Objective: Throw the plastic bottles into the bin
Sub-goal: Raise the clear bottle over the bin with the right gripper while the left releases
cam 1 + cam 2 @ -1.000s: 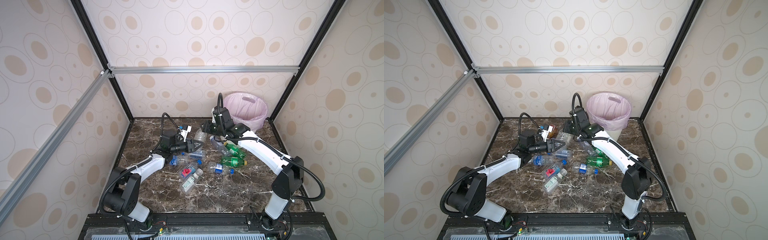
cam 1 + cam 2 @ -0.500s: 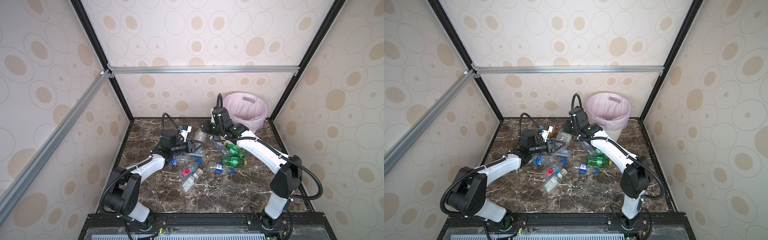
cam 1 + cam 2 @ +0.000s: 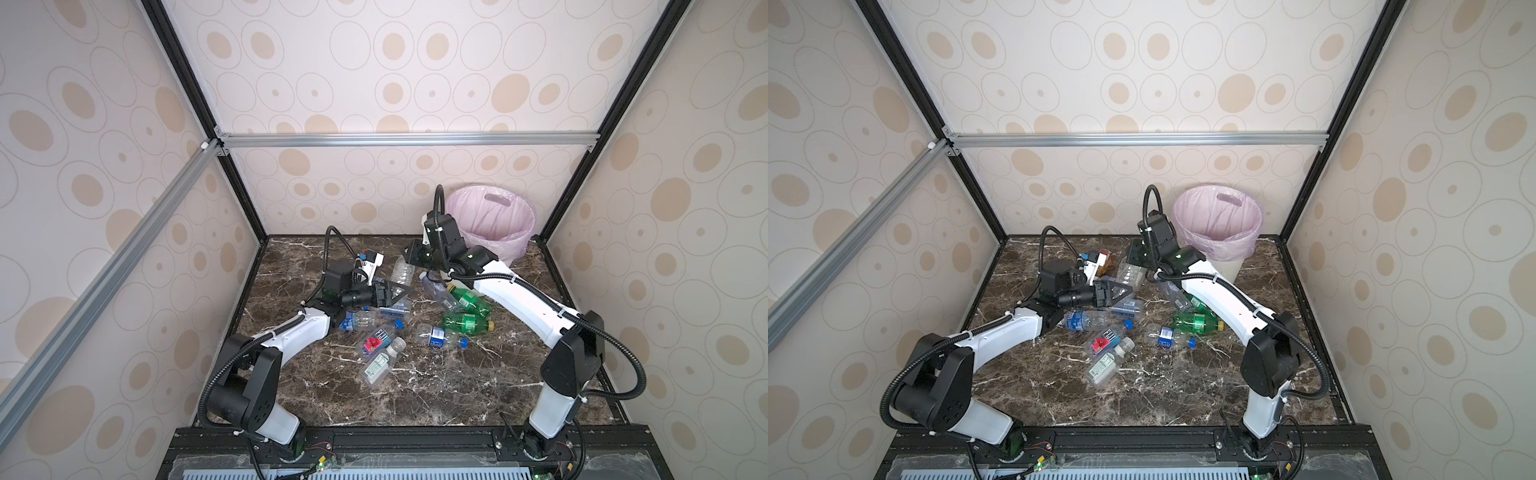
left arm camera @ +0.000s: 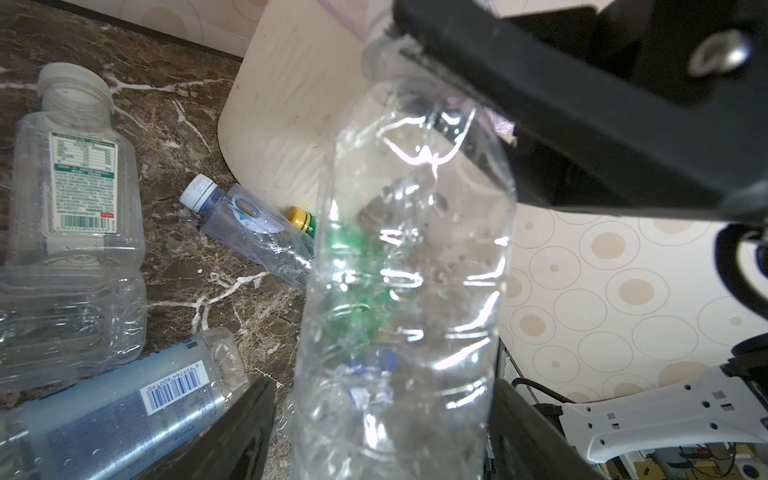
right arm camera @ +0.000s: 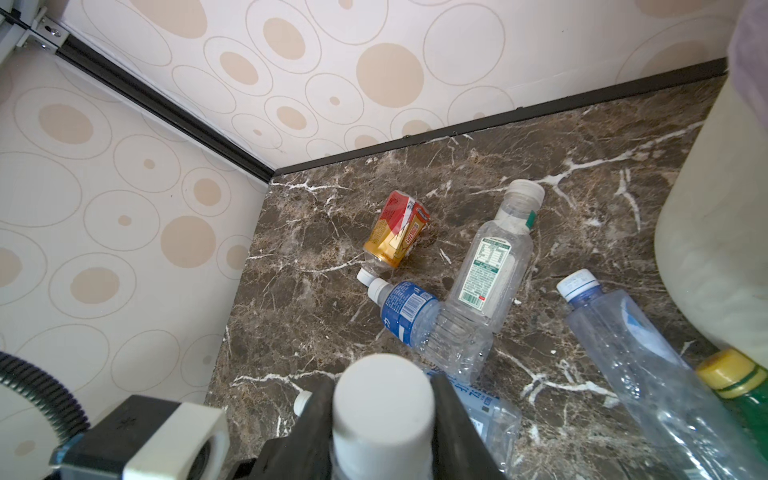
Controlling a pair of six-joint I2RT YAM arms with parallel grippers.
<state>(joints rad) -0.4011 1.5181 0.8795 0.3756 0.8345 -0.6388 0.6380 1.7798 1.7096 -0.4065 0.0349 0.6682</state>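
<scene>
1. Step in hand: this reads as a pass of one clear bottle (image 4: 407, 249) from the left arm to the right, held in the air over the far middle of the counter (image 3: 415, 399).
2. Right tool (image 5: 382, 432): clamped narrow on the bottle's neck, just under the white cap (image 5: 382, 395). The body runs from there down toward the left arm.
3. Left tool (image 3: 399, 292): fingers stand wide on either side of the bottle's lower body. A sliver of gap shows on one side in the left wrist view, so it appears to carry no load.
4. Bin (image 3: 1225, 269): upright in the far right corner, just right of the right tool, with a pink bag (image 3: 490, 216) over the rim. No bottle shows inside in both top views, so I judge the task to be at an early stage.
5. Next move, judged: the left tool backs straight off toward the near left. The right arm then lifts, swings right over the rim and lets go. The bottle's base must clear the rim.
6. Around:
   - The green bottles (image 3: 464, 322) and a white-capped bottle (image 3: 434, 291) lie under the right forearm, near the bin's foot.
   - An amber bottle (image 5: 395, 232) lies at the far left, with a blue-label bottle (image 5: 407, 307) just beside it.
   - A red-label bottle (image 3: 376, 340) lies near the middle.
7. In the way: the left fingers flank the body, so a sideways swing before they clear could snag. The right arm's cable loop (image 3: 437, 203) stands close to the rim.
</scene>
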